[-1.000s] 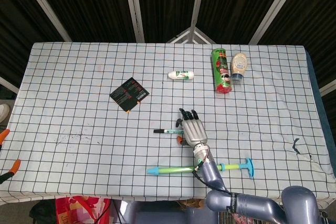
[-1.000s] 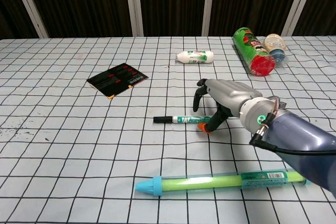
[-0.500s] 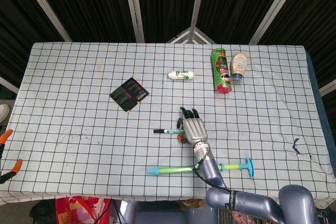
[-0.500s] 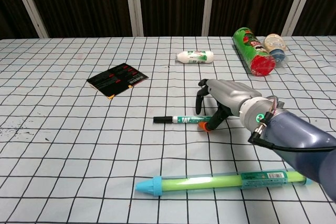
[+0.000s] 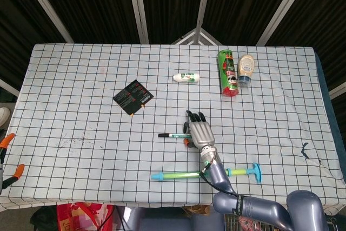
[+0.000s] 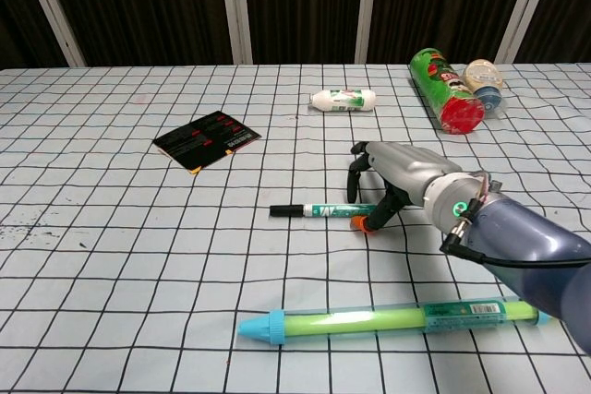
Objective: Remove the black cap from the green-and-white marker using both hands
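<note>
Item — green-and-white marker (image 6: 325,210), black cap (image 6: 282,210) in place on its left end. Lies flat on the checked tabletop (image 6: 111,256), roughly midway between the left and right edges and nearer the front edge.

Step in hand — first grasp, by my reading. The right robot hand (image 6: 399,175) arches over the marker's right end, fingers curled down around the barrel and an orange-tipped thumb at the cloth beside it; whether it has the barrel pinched or merely cages it, I cannot tell. The left robot hand shows only at the far left edge of the head view.

Next move calls for — a firm hold on the barrel, a lift, then the left hand brought in to pull the cap.

Change from half a second earlier — the hand has lowered slightly and closed in; the marker has not moved.
</note>
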Action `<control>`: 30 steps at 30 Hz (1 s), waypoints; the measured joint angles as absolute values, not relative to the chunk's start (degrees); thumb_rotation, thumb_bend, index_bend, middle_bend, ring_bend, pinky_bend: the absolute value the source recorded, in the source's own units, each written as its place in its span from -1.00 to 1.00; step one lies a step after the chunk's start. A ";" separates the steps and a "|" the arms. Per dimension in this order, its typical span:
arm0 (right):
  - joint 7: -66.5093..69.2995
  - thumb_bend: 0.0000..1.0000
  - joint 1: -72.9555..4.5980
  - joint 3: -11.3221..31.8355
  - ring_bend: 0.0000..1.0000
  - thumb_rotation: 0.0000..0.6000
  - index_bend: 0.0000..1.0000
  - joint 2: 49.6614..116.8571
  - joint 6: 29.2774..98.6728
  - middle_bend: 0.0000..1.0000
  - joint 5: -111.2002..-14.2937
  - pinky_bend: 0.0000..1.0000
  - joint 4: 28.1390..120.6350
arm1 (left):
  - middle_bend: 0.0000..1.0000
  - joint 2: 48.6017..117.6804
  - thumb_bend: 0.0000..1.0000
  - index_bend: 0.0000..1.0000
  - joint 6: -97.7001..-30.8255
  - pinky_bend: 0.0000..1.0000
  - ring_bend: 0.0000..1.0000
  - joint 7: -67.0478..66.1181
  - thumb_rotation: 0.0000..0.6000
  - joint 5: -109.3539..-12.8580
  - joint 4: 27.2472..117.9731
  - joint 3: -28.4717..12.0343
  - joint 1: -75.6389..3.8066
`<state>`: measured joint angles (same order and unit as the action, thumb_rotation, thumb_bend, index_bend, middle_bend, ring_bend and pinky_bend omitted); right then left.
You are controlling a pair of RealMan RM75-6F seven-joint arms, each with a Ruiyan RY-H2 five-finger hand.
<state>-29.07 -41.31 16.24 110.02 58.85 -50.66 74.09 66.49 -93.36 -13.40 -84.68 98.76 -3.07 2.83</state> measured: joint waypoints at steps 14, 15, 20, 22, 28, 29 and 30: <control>-26.33 -0.34 -41.29 15.88 -0.76 1.00 0.35 110.17 58.21 -0.86 -51.97 -0.98 72.79 | -0.95 66.77 -0.22 -0.67 -93.35 -1.00 -1.00 -15.56 1.00 -84.67 99.88 -3.12 2.58; -26.09 -0.33 -41.27 15.86 -0.76 1.00 0.36 110.18 58.12 -0.86 -52.03 -0.98 72.69 | -0.95 66.78 -0.22 -0.67 -93.40 -1.00 -1.00 -15.68 1.00 -84.67 99.91 -3.12 2.60; -24.81 -0.27 -41.04 15.76 -0.74 1.00 0.39 109.81 57.95 -0.83 -52.81 -0.98 72.78 | -0.95 66.77 -0.22 -0.67 -93.72 -1.00 -1.00 -16.22 1.00 -84.81 100.21 -3.17 2.65; -24.09 -0.25 -40.86 15.81 -0.73 1.00 0.39 109.35 58.14 -0.82 -53.40 -0.98 73.47 | -0.95 66.79 -0.22 -0.67 -93.78 -1.00 -1.00 -16.17 1.00 -84.90 100.27 -3.19 2.63; -23.14 -0.24 -40.15 15.89 -0.73 1.00 0.39 107.14 59.33 -0.82 -55.00 -0.98 77.56 | -0.93 67.08 -0.22 -0.66 -94.23 -1.00 -1.00 -14.80 1.00 -86.05 99.88 -3.26 2.46; -23.04 -0.24 -40.04 15.91 -0.73 1.00 0.39 106.72 59.49 -0.82 -55.19 -0.98 78.44 | -0.93 67.09 -0.22 -0.65 -94.30 -1.00 -1.00 -14.39 1.00 -86.22 99.89 -3.28 2.43; -22.91 -0.24 -39.91 15.94 -0.73 1.00 0.40 106.27 59.66 -0.82 -55.37 -0.98 79.38 | -0.92 67.11 -0.22 -0.65 -94.42 -1.00 -1.00 -14.15 1.00 -86.41 99.88 -3.32 2.39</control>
